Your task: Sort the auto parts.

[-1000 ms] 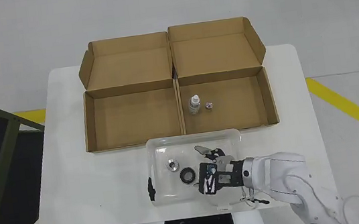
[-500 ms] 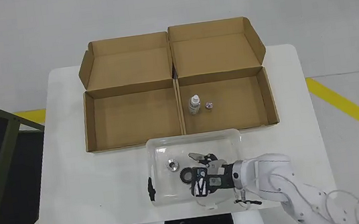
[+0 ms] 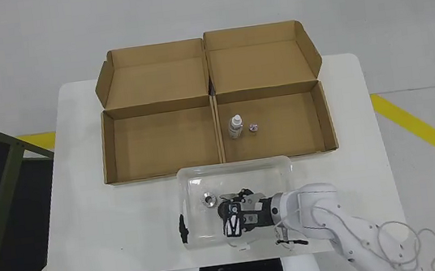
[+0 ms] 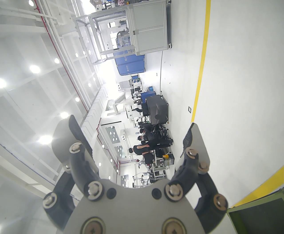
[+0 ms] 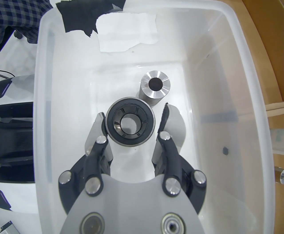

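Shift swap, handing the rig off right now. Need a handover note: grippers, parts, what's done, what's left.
Right gripper: open, down in the clear bin, a finger either side of the black bearing; not gripped yet.
Left gripper: open, holding nothing, pointing out into the room.
Also in the bin: a steel sleeve, upright beside the bearing.
Done: a small white bottle and a small silver part are in the right cardboard box.
Left: grip the bearing, box it, then the sleeve.

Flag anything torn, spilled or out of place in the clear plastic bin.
The clear plastic bin carries ragged, torn black tape and a torn white paper label on its end wall. A small dark speck shows by one side wall. The black ring bearing and silver metal cylinder stand upright, nothing spilled.
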Controlling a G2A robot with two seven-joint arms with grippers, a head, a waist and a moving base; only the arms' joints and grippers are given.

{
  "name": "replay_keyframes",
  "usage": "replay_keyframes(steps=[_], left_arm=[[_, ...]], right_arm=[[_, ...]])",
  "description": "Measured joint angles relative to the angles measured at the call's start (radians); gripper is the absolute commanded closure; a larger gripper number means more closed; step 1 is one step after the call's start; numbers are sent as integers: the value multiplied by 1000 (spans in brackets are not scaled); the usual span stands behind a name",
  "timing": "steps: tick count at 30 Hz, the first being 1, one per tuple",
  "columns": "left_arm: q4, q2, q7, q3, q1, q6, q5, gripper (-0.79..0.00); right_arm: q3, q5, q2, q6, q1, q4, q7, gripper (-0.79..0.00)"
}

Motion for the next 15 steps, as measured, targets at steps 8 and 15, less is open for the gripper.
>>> replay_keyframes(steps=[8,15], left_arm=[[0,0,0,0,0,0,0,-785],[0,0,0,0,0,0,0,-785]], right_arm=[[-18,13,-3,-12,17,17,0,-385],[-25,18,-4,-11,24,26,-1,-209]])
